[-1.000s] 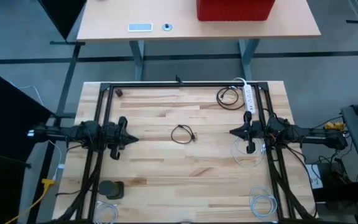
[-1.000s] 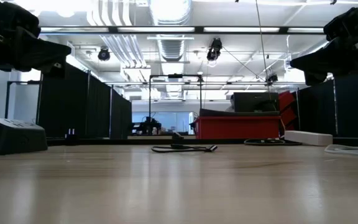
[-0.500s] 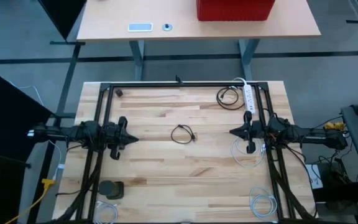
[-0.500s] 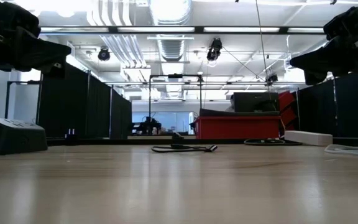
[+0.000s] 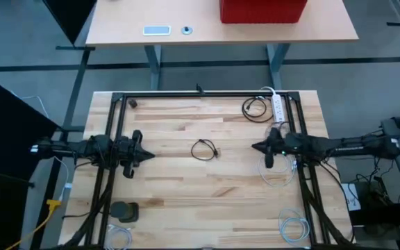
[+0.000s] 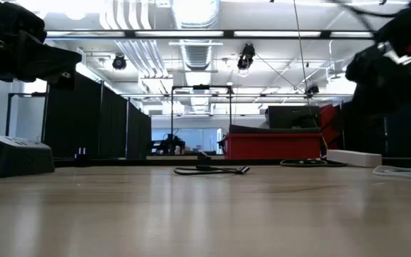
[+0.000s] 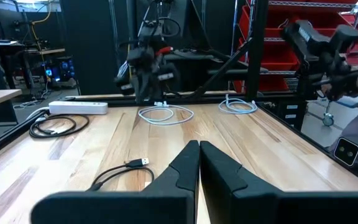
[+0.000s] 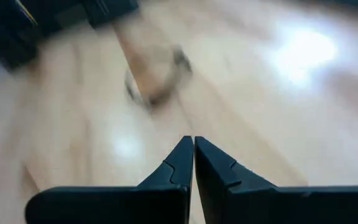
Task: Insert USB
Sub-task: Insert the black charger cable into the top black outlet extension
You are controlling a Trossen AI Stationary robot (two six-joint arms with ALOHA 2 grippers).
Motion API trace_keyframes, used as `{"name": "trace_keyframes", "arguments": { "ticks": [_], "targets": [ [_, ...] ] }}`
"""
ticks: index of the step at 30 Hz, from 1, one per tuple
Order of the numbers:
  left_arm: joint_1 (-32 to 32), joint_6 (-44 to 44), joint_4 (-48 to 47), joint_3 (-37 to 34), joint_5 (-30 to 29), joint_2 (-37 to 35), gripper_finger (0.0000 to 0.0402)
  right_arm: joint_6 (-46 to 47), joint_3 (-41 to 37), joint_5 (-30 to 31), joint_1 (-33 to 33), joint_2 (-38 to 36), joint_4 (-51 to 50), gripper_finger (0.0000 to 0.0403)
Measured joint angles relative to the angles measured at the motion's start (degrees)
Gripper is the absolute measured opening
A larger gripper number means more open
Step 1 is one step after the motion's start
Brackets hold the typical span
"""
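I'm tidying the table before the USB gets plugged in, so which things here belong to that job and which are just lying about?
For the job:
USB cable, coiled mid-table
power strip, far right corner, possibly the socket

Lying about:
black cable beside the strip
white cables along the right edge
dark box, near left corner
small dark thing, far left corner

Two grippers: left gripper (image 5: 146, 155) and right gripper (image 5: 255, 146). One black USB cable (image 5: 204, 149) mid-tabletop, one black coiled cable (image 5: 255, 107), one white power strip (image 5: 278, 109), three white coiled cables (image 5: 278, 170) (image 5: 293, 228), one red bin (image 5: 262, 10).
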Motion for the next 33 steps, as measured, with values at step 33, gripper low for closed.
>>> {"name": "trace_keyframes", "arguments": {
  "ticks": [33],
  "targets": [
    [0.0,0.0,-0.3,0.0,0.0,0.0,0.0000,15.2,49.6,1.5,3.7,66.9,-8.9,0.0140]
  ]
}}
